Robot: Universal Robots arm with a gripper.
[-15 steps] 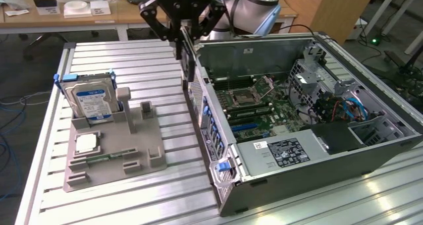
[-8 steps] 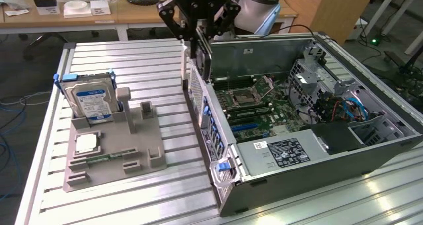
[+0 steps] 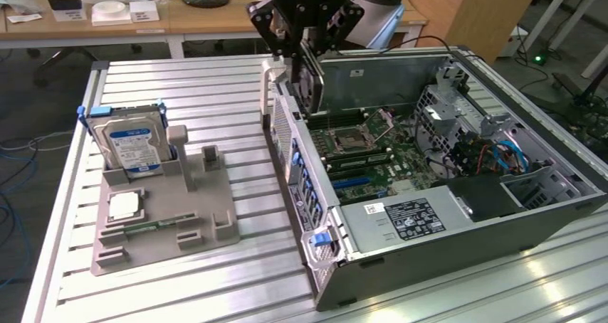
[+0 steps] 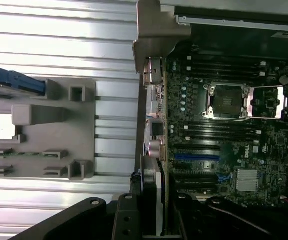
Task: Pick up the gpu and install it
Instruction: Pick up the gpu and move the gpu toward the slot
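Nearest you in the exterior view is the open computer case (image 3: pixel 532 216), with its labelled power supply (image 3: pixel 399 216) at the front. To the exterior view's left of it, the grey holder tray (image 3: pixel 190 209) lies on the ribbed metal table (image 3: pixel 238 287). The tray carries a square chip (image 3: pixel 125 205) and a slim memory stick (image 3: pixel 142 228), and the hard drive (image 3: pixel 133 141) with the blue label stands upright at its far end.

Further back you see the motherboard (image 3: pixel 371 159) and its empty processor socket (image 3: pixel 354 134). Above the case's rear wall the gripper (image 3: pixel 306 53) is clamped on the gpu (image 3: pixel 310 88). The card hangs edge-down as a dark upright panel, and its lower end is level with the rim of the case. Beyond that is a wooden desk (image 3: pixel 95 20) with small items on it.

The wrist view looks straight down past the gripper (image 4: pixel 154 222), where you can see the gpu (image 4: pixel 158 200) pinched between the dark fingers (image 4: pixel 126 215), its pale edge just above the rear wall. This view also gives you the blue expansion slot (image 4: pixel 196 156) on the motherboard (image 4: pixel 219 130), beside the socket (image 4: pixel 226 100). The exterior view also shows that slot clearly. From above, the tray (image 4: pixel 39 115) is flat, and the hard drive (image 4: pixel 19 82) shows just its blue-trimmed top edge.
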